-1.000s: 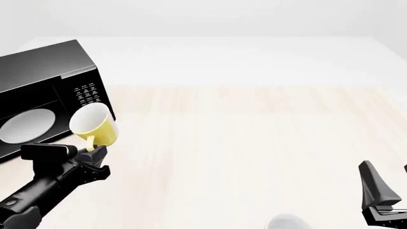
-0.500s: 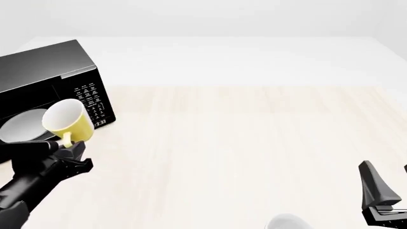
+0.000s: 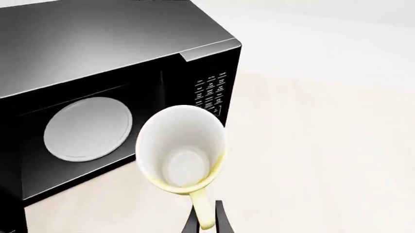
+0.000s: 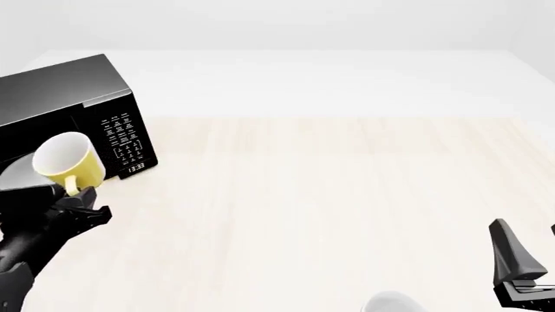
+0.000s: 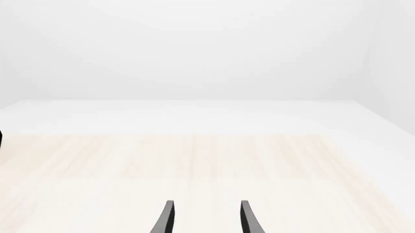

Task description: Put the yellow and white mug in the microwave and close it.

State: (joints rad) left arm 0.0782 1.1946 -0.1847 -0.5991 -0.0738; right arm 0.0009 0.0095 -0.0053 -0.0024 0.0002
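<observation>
The yellow and white mug (image 4: pixel 65 162) hangs tilted in the air in front of the black microwave (image 4: pixel 78 84), its white inside facing the camera. My left gripper (image 4: pixel 80 195) is shut on the mug's yellow handle from below. In the left wrist view the mug (image 3: pixel 182 150) is just right of the white turntable plate (image 3: pixel 87 128) and below the keypad (image 3: pixel 209 92), with the left gripper (image 3: pixel 206 221) pinching its handle. The microwave door itself shows only in part, at the lower left edge of that view. My right gripper (image 4: pixel 527 250) is open low at the right, and in its wrist view the right gripper (image 5: pixel 206 218) holds nothing.
A plain white rounded vessel (image 4: pixel 390 303) pokes in at the bottom edge, left of the right arm. The light wooden tabletop (image 4: pixel 347 195) stretches between the two arms, with a white surface beyond it.
My left gripper has carried the mug leftward, from in front of the keypad toward the microwave's opening. The right arm has not moved.
</observation>
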